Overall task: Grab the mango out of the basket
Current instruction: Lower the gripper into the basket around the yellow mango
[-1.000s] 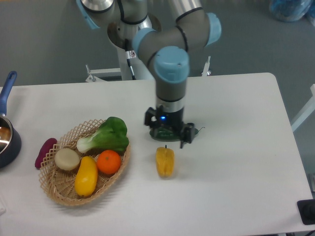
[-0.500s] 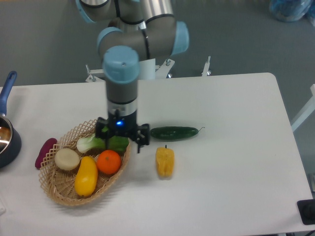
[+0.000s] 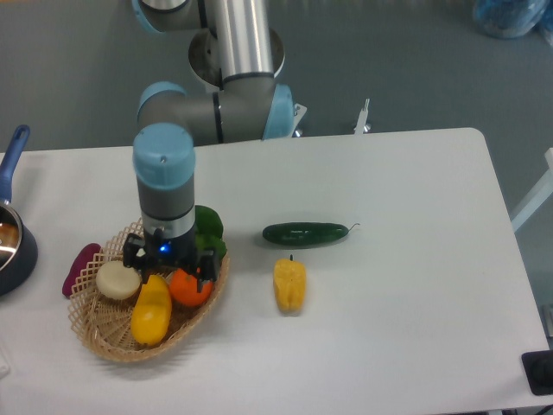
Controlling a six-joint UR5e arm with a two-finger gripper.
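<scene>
The mango (image 3: pixel 151 312) is a smooth yellow oblong fruit lying in the front of the tan wicker basket (image 3: pixel 104 344). My gripper (image 3: pixel 167 262) hangs over the basket just above the mango's far end, between the pale onion (image 3: pixel 117 280) and the orange (image 3: pixel 188 289). Its fingers point down and look spread, and they hold nothing. The gripper body hides most of the green bok choy (image 3: pixel 207 227).
A ridged yellow bell pepper (image 3: pixel 289 284) and a dark green cucumber (image 3: pixel 303 233) lie on the table right of the basket. A purple vegetable (image 3: pixel 78 266) lies left of the basket. A dark pot with a blue handle (image 3: pixel 12 233) sits at the left edge.
The gripper has swept left from over the cucumber to over the basket and now hangs above the mango's far end. No object has moved.
</scene>
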